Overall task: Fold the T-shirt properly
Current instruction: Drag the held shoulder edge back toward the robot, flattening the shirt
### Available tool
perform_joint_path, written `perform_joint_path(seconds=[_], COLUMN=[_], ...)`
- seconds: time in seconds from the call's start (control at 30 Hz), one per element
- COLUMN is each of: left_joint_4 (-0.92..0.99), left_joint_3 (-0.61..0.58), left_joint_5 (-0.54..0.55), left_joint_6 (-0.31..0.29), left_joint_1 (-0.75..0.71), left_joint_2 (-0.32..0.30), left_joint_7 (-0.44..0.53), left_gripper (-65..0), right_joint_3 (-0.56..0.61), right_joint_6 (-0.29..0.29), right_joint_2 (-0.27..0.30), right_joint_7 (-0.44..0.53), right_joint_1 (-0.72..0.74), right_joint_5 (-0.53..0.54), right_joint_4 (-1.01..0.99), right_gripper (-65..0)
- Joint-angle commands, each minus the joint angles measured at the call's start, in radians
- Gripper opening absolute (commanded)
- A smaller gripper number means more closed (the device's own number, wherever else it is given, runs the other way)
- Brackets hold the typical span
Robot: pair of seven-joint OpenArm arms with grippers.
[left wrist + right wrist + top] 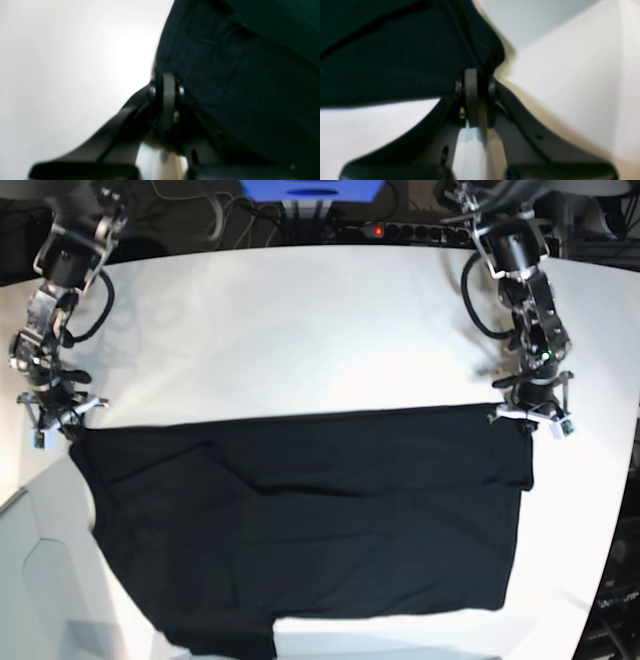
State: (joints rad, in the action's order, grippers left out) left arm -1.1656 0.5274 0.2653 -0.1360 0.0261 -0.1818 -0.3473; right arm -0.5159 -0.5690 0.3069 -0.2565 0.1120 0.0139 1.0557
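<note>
The black T-shirt (300, 520) lies spread flat on the white table (300, 330), its far edge stretched straight between my two grippers. At the base view's right, my left gripper (527, 420) is at the shirt's far right corner. The left wrist view shows the left gripper (169, 81) shut on the dark cloth (237, 87). At the base view's left, my right gripper (62, 425) sits at the far left corner. In the right wrist view the right gripper (477, 75) is pinched on the cloth's edge (395, 57). No print or tag shows.
Cables and a power strip (400, 228) run along the table's back edge, beside a blue box (310, 188). The table's left edge curves in near the right gripper, with a lower pale surface (40, 580) beyond it. The shirt's near part reaches the front edge.
</note>
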Motion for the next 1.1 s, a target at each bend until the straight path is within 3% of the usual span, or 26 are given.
perform_joint_path(seconds=[0.0, 0.33, 0.53, 0.8, 1.07], left_joint_4=[-0.027, -0.3, -0.452, -0.52, -0.509], left_joint_3=[0.003, 0.004, 0.043, 0.122, 0.119], left_joint_5=[-0.008, -0.008, -0.008, -0.008, -0.008], left_joint_6=[0.009, 0.009, 0.009, 0.009, 0.009], left_joint_1=[-0.012, -0.173, -0.251, -0.26, -0.182], left_joint_2=[-0.009, 0.0, 0.0, -0.003, -0.009], left_joint_7=[-0.022, -0.022, -0.022, -0.023, -0.037], left_gripper=[-65.0, -65.0, -65.0, -65.0, -65.0], right_joint_3=[-0.005, -0.007, -0.007, -0.045, -0.039], right_joint_6=[-0.012, -0.012, -0.013, -0.013, -0.013], right_joint_2=[0.015, -0.047, -0.051, -0.045, -0.024], right_joint_7=[-0.014, -0.017, -0.116, -0.152, -0.152], right_joint_1=[-0.015, -0.205, -0.26, -0.272, -0.208], right_joint_5=[-0.007, -0.007, -0.007, -0.007, -0.007], right_joint_4=[0.059, 0.486, 0.657, 0.742, 0.734], right_gripper=[-65.0, -65.0, -65.0, -65.0, -65.0])
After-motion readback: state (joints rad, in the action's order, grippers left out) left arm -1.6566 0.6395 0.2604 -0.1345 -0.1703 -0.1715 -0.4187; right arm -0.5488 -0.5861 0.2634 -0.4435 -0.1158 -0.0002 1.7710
